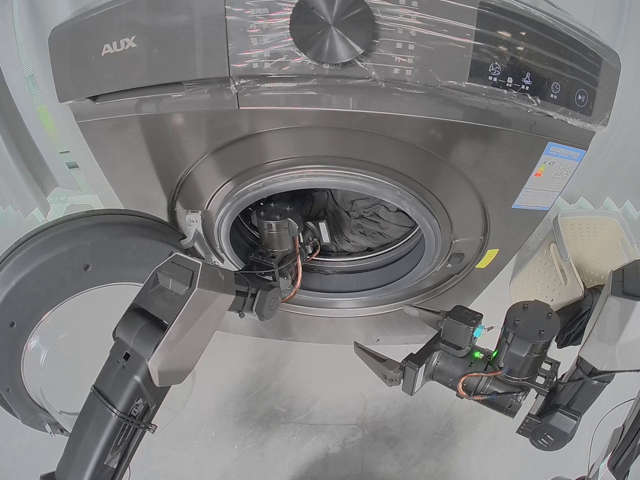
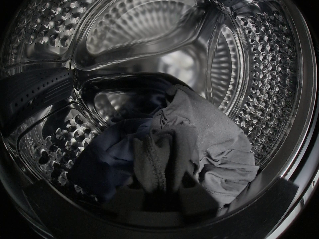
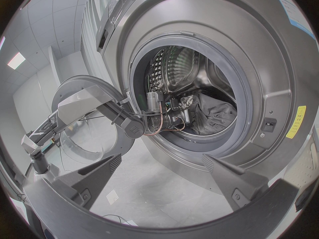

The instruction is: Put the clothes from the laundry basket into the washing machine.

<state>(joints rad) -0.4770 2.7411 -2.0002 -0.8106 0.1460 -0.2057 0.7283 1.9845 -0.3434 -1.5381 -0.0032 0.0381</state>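
The washing machine stands in front of me with its round opening uncovered. Inside the drum lies a crumpled grey garment on top of a dark navy garment; the same dark heap of clothes fills the drum's right half. My left arm reaches through the opening, and my left gripper is inside the drum right against the clothes. My right gripper hangs open and empty low in front of the machine, below and right of the opening. The white laundry basket stands at the far right.
The round machine door is swung wide open to the left, close beside my left arm. Bare grey floor stretches in front of the machine. The basket's wall sits close to my right arm.
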